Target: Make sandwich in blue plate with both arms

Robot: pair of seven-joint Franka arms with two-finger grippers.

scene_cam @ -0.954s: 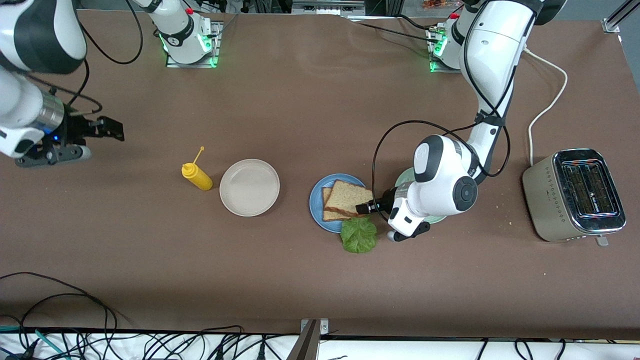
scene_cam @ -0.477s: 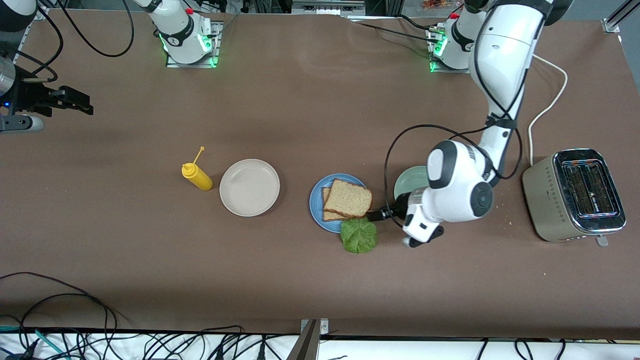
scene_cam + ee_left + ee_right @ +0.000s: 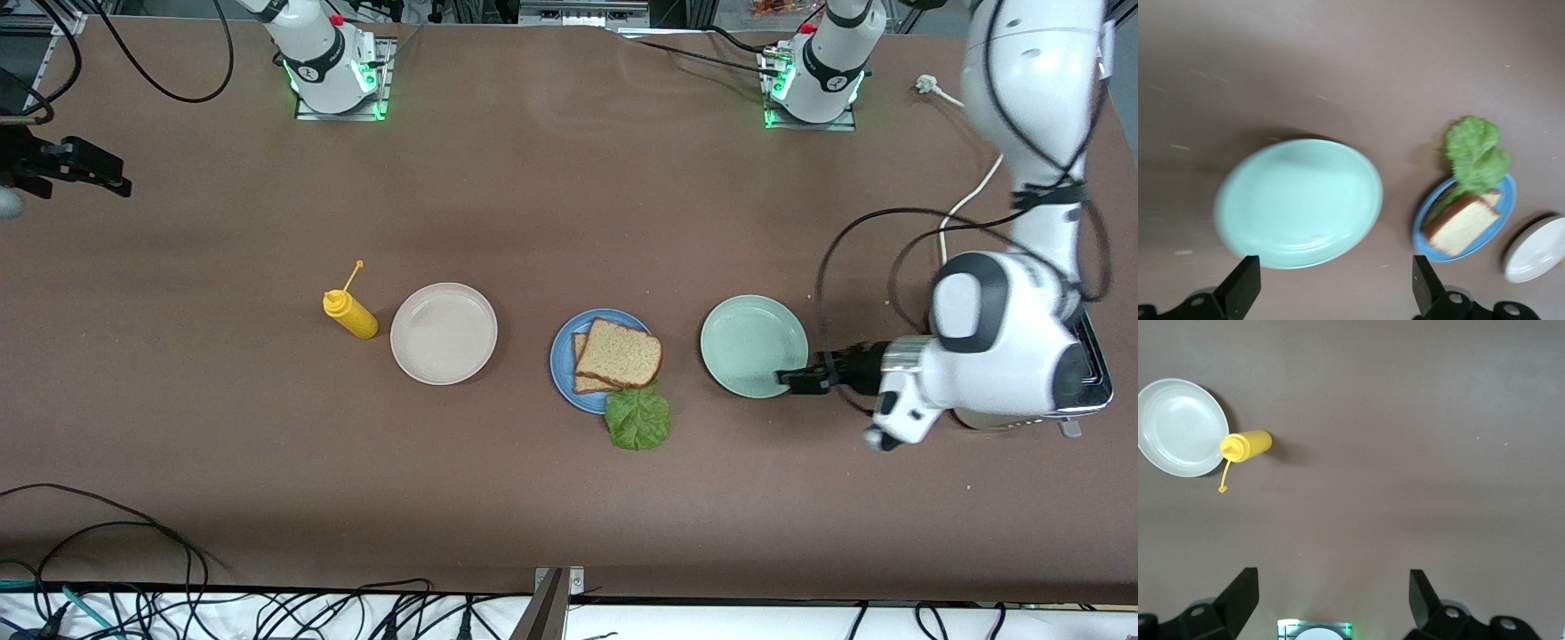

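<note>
Your left gripper (image 3: pixel 794 380) spread open over pale green plate (image 3: pixel 751 342) rim, right gripper (image 3: pixel 114 176) open over table edge, bread slices (image 3: pixel 618 354) stacked on blue plate (image 3: pixel 562 360), lettuce (image 3: pixel 637 418) overlapping its rim.

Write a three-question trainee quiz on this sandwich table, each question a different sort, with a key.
1. True or false: the lettuce leaf lies between the two bread slices.
2. Which plate is the open left gripper over? A) blue plate B) pale green plate C) beige plate
3. Fill in: the yellow squeeze bottle stands beside the ___ plate.

Key:
1. True; it lies between the slices, half off the blue plate.
2. B, at its rim. The open right gripper waits at its own end.
3. Beige.
</note>
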